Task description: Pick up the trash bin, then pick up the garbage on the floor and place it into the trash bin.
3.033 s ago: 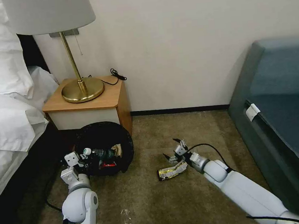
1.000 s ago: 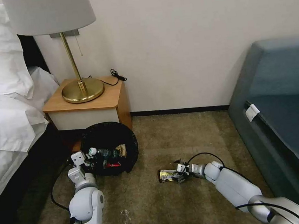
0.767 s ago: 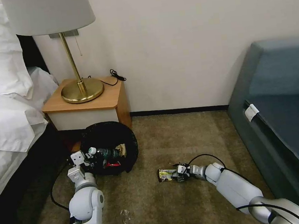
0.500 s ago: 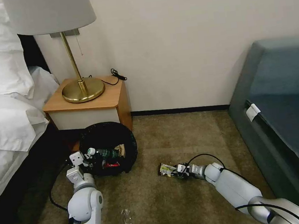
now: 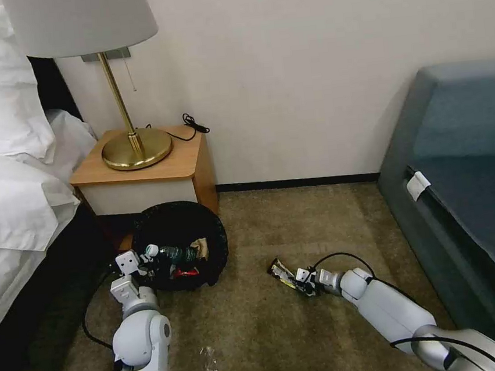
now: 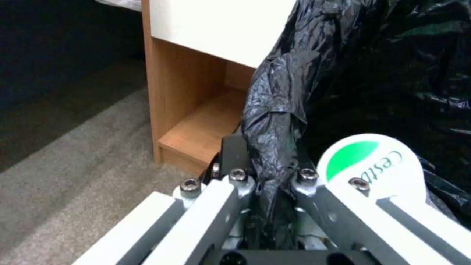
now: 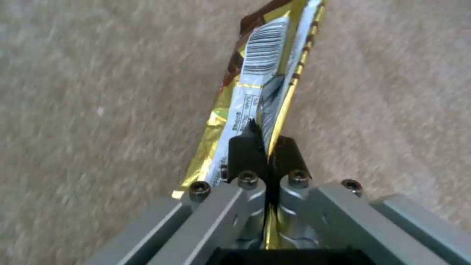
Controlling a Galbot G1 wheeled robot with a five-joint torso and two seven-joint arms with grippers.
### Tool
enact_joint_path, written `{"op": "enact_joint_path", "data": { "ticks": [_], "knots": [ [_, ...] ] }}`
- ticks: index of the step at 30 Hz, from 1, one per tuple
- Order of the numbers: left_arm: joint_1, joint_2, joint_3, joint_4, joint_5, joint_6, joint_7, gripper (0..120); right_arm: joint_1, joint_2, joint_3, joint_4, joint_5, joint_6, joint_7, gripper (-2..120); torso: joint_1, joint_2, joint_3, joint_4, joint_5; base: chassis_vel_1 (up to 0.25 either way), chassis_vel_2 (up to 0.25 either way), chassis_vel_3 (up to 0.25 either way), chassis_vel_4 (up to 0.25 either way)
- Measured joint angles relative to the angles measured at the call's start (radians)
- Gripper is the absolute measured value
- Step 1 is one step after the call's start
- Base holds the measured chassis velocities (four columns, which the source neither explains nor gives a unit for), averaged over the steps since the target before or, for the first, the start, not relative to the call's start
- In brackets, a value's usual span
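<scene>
My right gripper [image 7: 262,147] is pinched shut on the wrapper [image 7: 260,84], the black pads clamping one end while the rest of the gold-edged foil, barcode side up, sticks out ahead of them over the carpet [image 7: 98,92]. From the head camera that gripper [image 5: 301,279] sits low, just above the floor out in the open carpet, with the wrapper [image 5: 281,272] angled up from it toward the bin, though well apart from it.

My left gripper [image 6: 267,162] is closed on a fold of the black bag [image 6: 279,110] at the bin's rim, and in the head camera it [image 5: 134,265] holds the near-left edge of the bin [image 5: 208,236], which stands beside the nightstand [image 5: 158,170].

By my reckoning the bin is in hand and partly filled: I can see a bottle [image 5: 169,253], a tan paper scrap [image 5: 200,247] and something red [image 5: 184,271] already inside. The wrapper is gripped but not yet carried over and dropped in.

A clear crinkly piece [image 5: 208,364] lies on the carpet near my left arm, cut off by the lower edge; I can't tell whether it is more litter. I also can't tell whether the bin is lifted clear of the floor, nor see its white wall under the bag.
</scene>
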Motion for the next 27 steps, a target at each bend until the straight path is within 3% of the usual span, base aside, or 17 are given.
{"op": "enact_joint_path", "data": {
  "ticks": [7, 17, 25, 27],
  "knots": [
    [-0.004, 0.000, 0.002, 0.003, 0.000, 0.000, 0.000, 2, -0.001, -0.003, 0.014, 0.029, 0.024, -0.001, 0.003, 0, 0.000, 0.000, 0.000, 0.0000, 0.0000, 0.000, 0.000, 0.000, 0.000],
    [-0.008, 0.006, 0.001, 0.004, -0.005, 0.000, 0.000, 2, -0.014, -0.010, 0.163, 0.111, 0.095, 0.011, 0.020, 0, 0.000, 0.000, 0.000, 0.0001, 0.0001, 0.000, 0.000, 0.000, 0.000],
    [-0.006, 0.009, 0.000, 0.004, -0.011, 0.001, 0.000, 2, -0.034, -0.007, 0.253, 0.198, 0.189, 0.076, 0.115, 0, 0.000, 0.000, 0.000, 0.0000, 0.0001, 0.000, 0.000, 0.000, 0.000],
    [-0.004, 0.011, 0.000, 0.006, -0.013, 0.001, 0.001, 2, -0.048, -0.006, 0.264, 0.274, 0.228, 0.080, 0.159, 0, 0.000, 0.000, 0.000, 0.0000, 0.0000, 0.000, 0.000, 0.000, 0.000]
  ]
}}
